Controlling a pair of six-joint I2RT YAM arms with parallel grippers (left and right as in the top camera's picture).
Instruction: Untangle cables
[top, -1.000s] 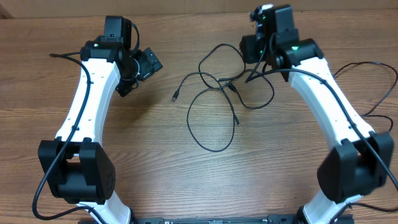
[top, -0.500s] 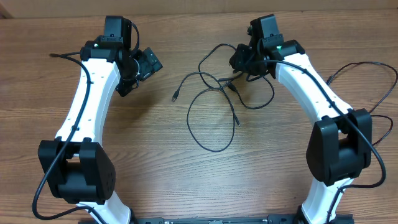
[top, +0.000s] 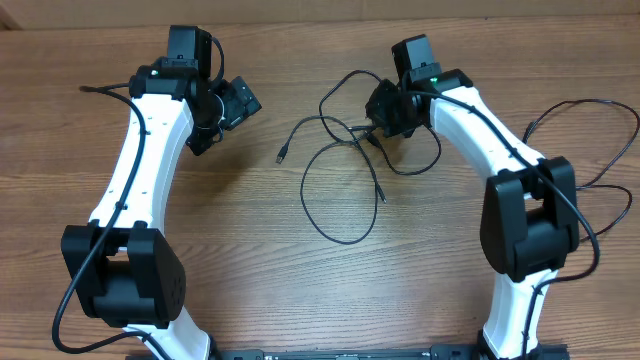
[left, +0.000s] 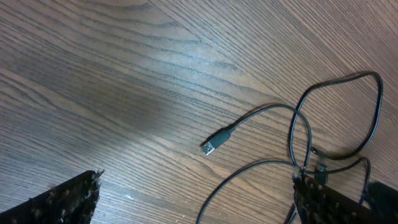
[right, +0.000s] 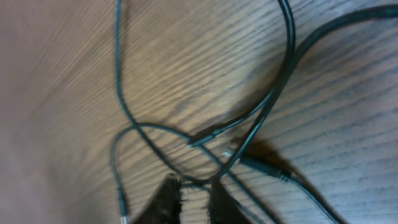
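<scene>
The right hand (right: 194, 198) had swung in above the cables (right: 118, 62), its fingers (right: 166, 204) drawn nearly together (pinching a strand or not, I couldn't tell). They lay crossed on the surface (right: 56, 112) below its fingertips, so pulling apart could likely begin.

My arms (top: 140, 150) are long white shells with chunky black joints (top: 120, 275) - pretty standard look. Thin black wires (top: 66, 296) trail along each one from the base. There's a tiny green light (top: 433, 68) by my right wrist. Fingers (left: 68, 199) are black with a bumpy, dotted texture.
</scene>
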